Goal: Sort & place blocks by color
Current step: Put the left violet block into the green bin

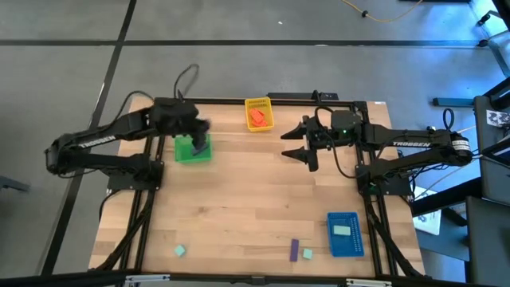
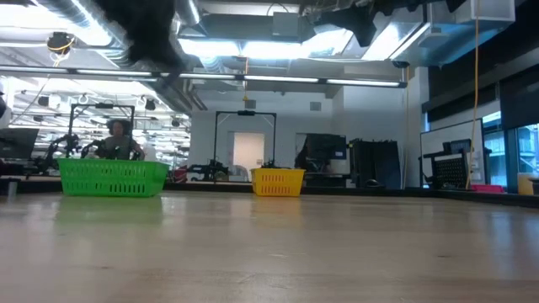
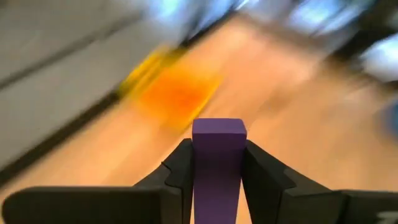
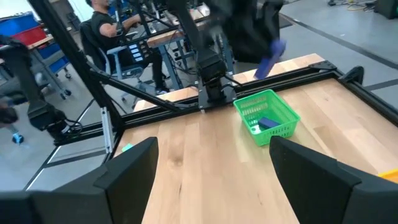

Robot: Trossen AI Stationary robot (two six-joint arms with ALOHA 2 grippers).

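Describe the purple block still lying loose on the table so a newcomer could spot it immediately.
Start at the blue perforated tray on the wooden table's near right part in the high view. Just left of that tray lies the loose purple block, a small upright-looking bar on bare wood. A pale mint green block sits right beside it and another lies far to the left; this is the only purple one there.

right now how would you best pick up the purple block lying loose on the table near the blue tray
Grip the purple block across its two long sides, around the middle, coming straight down from above. It lies flat and narrow on bare wood, with a mint block just beside it toward the blue tray, so keep the fingers clear of that side. The right gripper is open.
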